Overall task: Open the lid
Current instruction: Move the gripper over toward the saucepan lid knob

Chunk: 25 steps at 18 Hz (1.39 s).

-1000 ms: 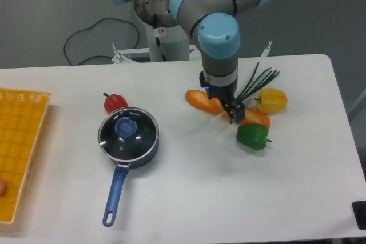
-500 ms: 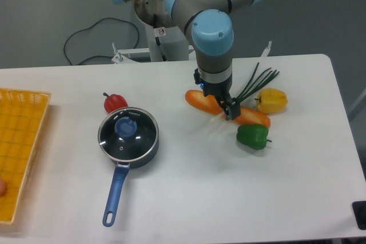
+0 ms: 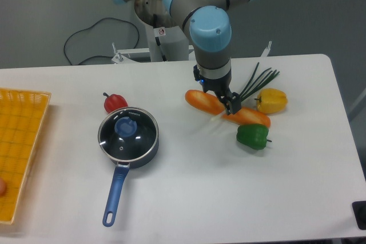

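- White table (image 3: 189, 198) w/ grey wall behind, black cable at back.
- Lid (image 3: 127, 134) sits on saucepan (image 3: 123, 158), left of centre.
- Gripper (image 3: 231, 107) above the carrot (image 3: 226, 108); can't tell if clenched.

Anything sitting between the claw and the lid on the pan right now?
Nothing visible does. The claw hangs over the orange vegetable, and the lid sits on the saucepan off to camera-left. Only bare table lies between them; the red pepper sits behind the pan, off that line.
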Motion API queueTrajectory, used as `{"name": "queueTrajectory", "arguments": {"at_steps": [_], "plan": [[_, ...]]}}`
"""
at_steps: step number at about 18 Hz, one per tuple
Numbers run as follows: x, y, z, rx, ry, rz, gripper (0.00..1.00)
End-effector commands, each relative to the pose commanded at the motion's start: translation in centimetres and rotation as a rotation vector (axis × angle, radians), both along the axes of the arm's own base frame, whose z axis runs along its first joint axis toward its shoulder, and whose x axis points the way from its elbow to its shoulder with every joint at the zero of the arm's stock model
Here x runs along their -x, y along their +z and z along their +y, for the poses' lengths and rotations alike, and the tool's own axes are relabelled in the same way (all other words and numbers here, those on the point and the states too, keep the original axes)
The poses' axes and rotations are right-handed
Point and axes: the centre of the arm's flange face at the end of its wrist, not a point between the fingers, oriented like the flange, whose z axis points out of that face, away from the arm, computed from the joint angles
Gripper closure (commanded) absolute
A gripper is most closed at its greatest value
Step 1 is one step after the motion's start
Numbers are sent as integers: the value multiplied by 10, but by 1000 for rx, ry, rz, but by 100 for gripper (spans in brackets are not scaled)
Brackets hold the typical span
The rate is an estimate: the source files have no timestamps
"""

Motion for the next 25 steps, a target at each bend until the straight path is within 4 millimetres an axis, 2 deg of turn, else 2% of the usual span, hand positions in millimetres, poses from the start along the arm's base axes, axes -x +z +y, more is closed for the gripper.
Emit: {"name": "queueTrajectory", "arguments": {"at_steps": [6, 12, 15, 17, 19, 22, 25], "plan": [[-5, 4, 2, -16, 79, 12, 0], [-25, 3, 27, -31, 134, 18, 0], [-42, 1, 46, -44, 157, 19, 0], [-46, 1, 55, -49, 167, 21, 0], [-50, 0, 60, -57, 194, 16, 0], [-67, -8, 75, -65, 224, 0, 0], [-77, -9, 88, -105, 245, -21, 0]]}}
